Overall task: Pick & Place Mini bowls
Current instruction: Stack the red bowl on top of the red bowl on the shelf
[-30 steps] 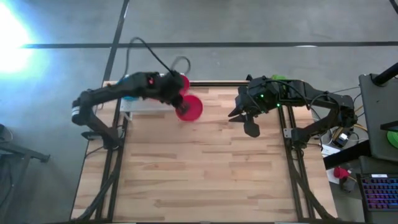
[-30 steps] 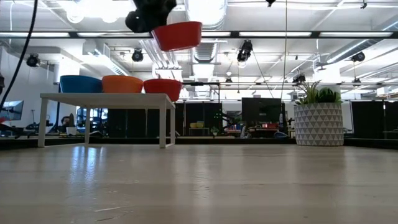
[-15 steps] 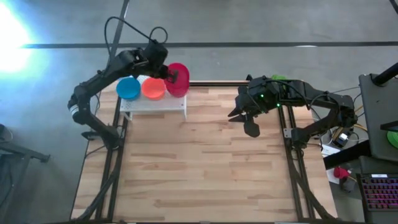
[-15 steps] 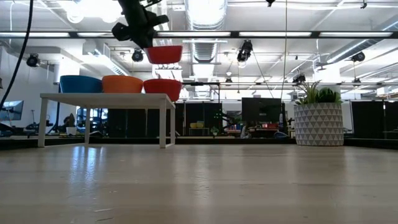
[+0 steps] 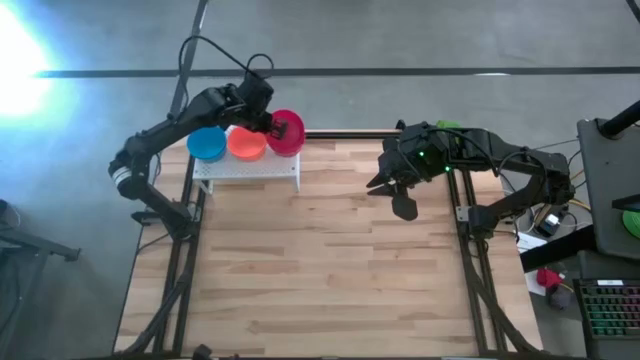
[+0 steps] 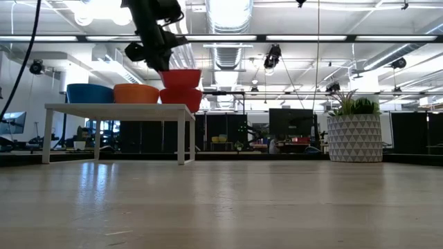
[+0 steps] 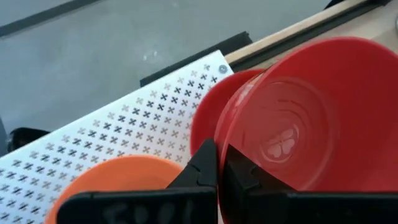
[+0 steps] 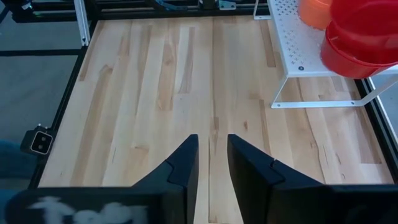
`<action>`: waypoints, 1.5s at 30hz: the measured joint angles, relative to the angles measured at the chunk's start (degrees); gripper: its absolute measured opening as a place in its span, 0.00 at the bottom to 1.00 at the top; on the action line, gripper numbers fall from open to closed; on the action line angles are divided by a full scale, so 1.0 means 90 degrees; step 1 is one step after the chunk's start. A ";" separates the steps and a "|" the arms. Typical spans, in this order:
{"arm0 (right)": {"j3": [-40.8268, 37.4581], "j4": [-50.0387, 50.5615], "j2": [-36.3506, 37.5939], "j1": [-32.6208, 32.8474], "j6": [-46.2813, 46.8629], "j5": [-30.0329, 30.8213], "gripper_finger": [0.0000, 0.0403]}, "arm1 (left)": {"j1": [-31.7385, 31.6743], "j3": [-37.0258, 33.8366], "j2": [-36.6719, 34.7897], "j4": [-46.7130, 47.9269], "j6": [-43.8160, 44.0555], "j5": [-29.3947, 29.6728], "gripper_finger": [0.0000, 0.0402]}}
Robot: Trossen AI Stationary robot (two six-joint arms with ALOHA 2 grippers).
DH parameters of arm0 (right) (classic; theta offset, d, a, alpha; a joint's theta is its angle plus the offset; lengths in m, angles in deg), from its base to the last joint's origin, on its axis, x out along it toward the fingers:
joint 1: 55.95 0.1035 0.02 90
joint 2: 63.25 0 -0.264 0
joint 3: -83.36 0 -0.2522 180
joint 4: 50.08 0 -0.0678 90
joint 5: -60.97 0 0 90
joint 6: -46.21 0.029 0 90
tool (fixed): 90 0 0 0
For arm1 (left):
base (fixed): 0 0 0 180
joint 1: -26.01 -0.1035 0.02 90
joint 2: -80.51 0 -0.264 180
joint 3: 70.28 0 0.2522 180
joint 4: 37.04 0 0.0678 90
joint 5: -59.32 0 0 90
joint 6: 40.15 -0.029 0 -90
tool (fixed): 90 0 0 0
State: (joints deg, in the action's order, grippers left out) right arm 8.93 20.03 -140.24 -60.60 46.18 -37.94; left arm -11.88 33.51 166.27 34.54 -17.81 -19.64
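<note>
My left gripper (image 5: pixel 272 122) (image 6: pixel 158 57) is over the far left corner, shut on a red mini bowl (image 5: pixel 287 133) (image 6: pixel 181 77). That bowl sits level, right on top of a second red bowl (image 6: pixel 181 99) (image 7: pixel 208 118). The second bowl stands on a small white perforated shelf (image 5: pixel 247 166) (image 6: pixel 118 107), next to an orange bowl (image 5: pixel 246 143) (image 6: pixel 136 93) and a blue bowl (image 5: pixel 207 144) (image 6: pixel 90 93). My right gripper (image 5: pixel 402 203) (image 8: pixel 212 155) hovers open over the table's far right part, away from the bowls. My left gripper holds the upper red bowl by its rim (image 7: pixel 229 144) on the side toward the orange bowl, one finger (image 7: pixel 208 163) outside and one inside the wall. The fingers come slanting down from above. The bowl's base is sunk into the lower red bowl's mouth; whether it rests there I cannot tell.
A white patterned pot with a green plant (image 6: pixel 354 135) stands at the far right edge. The wooden table (image 5: pixel 330 270) (image 8: pixel 155 93) stretches in front of the shelf. Black frame rails (image 5: pixel 180 260) run along the table's sides.
My left gripper has carried the red bowl from over the table by the shelf's right end toward the far left edge, over the shelf. It has levelled the tilted bowl and lowered it onto the red bowl standing there. It has stayed shut on it.
</note>
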 joint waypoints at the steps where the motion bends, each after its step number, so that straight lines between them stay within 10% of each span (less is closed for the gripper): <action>1: 0.0000 0.0000 0.0000 0.0000 0.0000 -0.0001 0.21 | 0.0002 -0.0071 0.0000 -0.0068 -0.0002 -0.0005 0.00; 30: 0.0000 -0.0004 0.0000 0.0000 0.0083 -0.0001 0.19 | 0.0002 -0.0111 -0.0038 -0.0366 -0.0659 0.0059 0.24; 39: 0.0000 -0.0004 -0.0001 0.0000 0.0172 -0.0002 0.17 | 0.0007 0.0248 -0.0063 -0.0242 -0.0672 0.0052 0.22; 45: 0.0000 -0.0003 -0.0001 0.0000 0.0172 -0.0002 0.19 | 0.0007 0.0206 -0.0063 0.0076 -0.0653 0.0071 0.03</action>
State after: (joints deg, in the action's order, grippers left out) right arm 8.93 20.01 -140.25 -60.60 47.73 -37.96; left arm -11.82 35.36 165.70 35.22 -23.69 -19.00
